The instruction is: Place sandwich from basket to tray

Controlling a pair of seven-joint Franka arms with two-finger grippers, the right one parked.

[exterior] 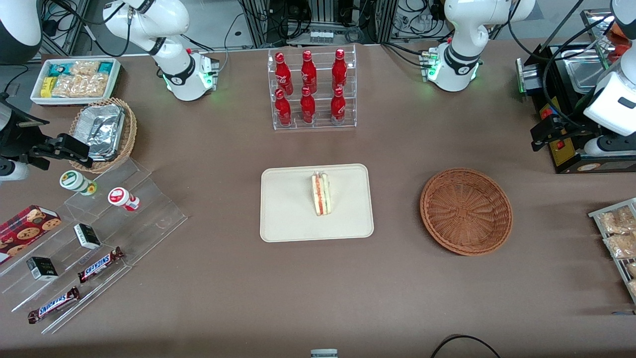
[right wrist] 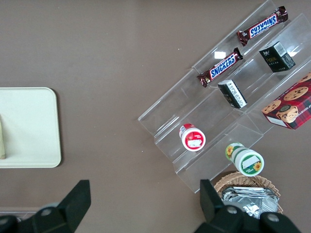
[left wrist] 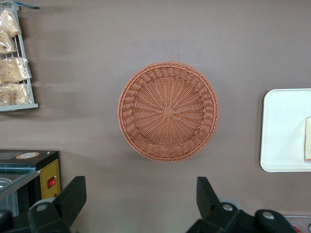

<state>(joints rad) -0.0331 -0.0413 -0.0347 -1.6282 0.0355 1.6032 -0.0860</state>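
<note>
The sandwich [exterior: 321,194] stands on its edge on the cream-white tray [exterior: 288,209], a little toward the working arm's end of the tray's middle. The reddish-brown wicker basket [exterior: 466,211] lies beside the tray, toward the working arm's end, with nothing in it. My left gripper [exterior: 541,134] is raised above the table, farther from the front camera than the basket, next to a black appliance. In the left wrist view the gripper [left wrist: 141,196] is open and holds nothing, apart from the basket [left wrist: 168,110]; the tray's end [left wrist: 284,131] and a sliver of sandwich [left wrist: 308,138] show.
A clear rack of red bottles [exterior: 312,89] stands farther from the front camera than the tray. A black appliance [exterior: 571,99] and a rack of snack bags [exterior: 618,233] are at the working arm's end. Acrylic steps with snacks [exterior: 89,238], a tan foil basket [exterior: 104,132] and a white bin [exterior: 74,79] are at the parked arm's end.
</note>
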